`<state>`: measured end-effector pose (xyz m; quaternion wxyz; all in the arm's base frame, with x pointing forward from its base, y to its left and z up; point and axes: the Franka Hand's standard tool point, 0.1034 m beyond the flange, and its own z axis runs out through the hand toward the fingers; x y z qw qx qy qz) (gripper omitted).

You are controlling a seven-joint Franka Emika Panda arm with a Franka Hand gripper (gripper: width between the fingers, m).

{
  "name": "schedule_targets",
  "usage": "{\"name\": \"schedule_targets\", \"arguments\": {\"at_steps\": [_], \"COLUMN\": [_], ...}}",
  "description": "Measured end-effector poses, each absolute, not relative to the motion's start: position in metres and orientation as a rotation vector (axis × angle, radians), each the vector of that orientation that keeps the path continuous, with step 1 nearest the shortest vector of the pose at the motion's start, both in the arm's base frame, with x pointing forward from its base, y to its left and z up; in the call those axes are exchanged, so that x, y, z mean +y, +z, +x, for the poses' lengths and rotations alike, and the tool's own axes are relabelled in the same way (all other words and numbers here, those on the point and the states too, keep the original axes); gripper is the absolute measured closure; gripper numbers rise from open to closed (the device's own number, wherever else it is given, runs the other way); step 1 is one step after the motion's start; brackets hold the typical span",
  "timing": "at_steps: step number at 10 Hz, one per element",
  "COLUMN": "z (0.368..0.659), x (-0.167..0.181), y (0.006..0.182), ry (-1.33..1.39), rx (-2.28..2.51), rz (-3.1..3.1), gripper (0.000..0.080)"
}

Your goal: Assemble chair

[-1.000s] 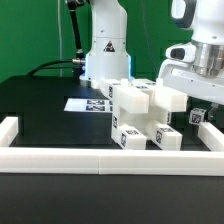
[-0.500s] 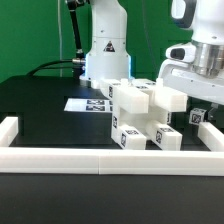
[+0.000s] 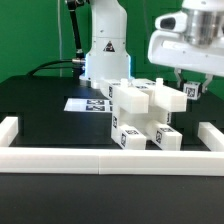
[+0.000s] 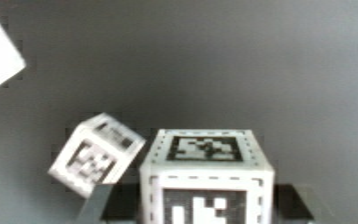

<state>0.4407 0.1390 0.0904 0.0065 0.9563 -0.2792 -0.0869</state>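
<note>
White plastic fills the gap of the gripper [image 3: 186, 88]. A small white block [image 3: 189, 92] with a black-and-white tag is pinched between its narrowly parted fingers. It hangs clear of the table at about two o'clock in the exterior view.

Only the wrist view shows the grip closely. There the white block [image 4: 202, 178] stands between two dark fingers [image 4: 105, 208], with tags on two of its faces. A second tagged piece [image 4: 96, 150] lies tilted on the surface beyond it; which part that is cannot be told.

Only the exterior view shows the chair [image 3: 135, 115]. It is a cluster of chunky white pieces joined together, standing on the table mid-picture. It is at about eight o'clock from the gripper and apart from it. One of its tagged pieces stands at its foot toward four o'clock. The marker board [image 3: 84, 103] lies flat just beside the chair, at ten o'clock from it.

A low white rail [image 3: 100, 157] runs across the six o'clock part of the black table [image 3: 40, 105]. The arm's white base [image 3: 105, 50] stands at twelve o'clock, before a green backdrop [image 3: 30, 35].
</note>
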Motion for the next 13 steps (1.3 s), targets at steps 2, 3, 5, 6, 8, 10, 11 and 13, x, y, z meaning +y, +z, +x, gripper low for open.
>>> {"name": "schedule_targets", "arguments": {"at_steps": [2,3,5,6,8,10,11,13], "z": [0.449,0.451,0.474,0.482,0.490,0.489,0.489,0.492], "x": [0.122,0.115,0.079,0.058,0.039,0.039,0.039,0.041], "y": [0.113,0.114,0.130,0.133,0.140,0.139,0.139,0.137], "ry": [-0.303,-0.300,-0.298,-0.288,-0.286,-0.283,-0.283,-0.269], "rx": [-0.894,-0.886,-0.793,-0.793,-0.808,-0.807,-0.807,-0.796], "rz": [2.999,3.001,3.043,3.049,3.047,3.047,3.046,3.046], "gripper": [0.0510,0.0510,0.0510,0.0509,0.0509,0.0509,0.0509,0.0509]}}
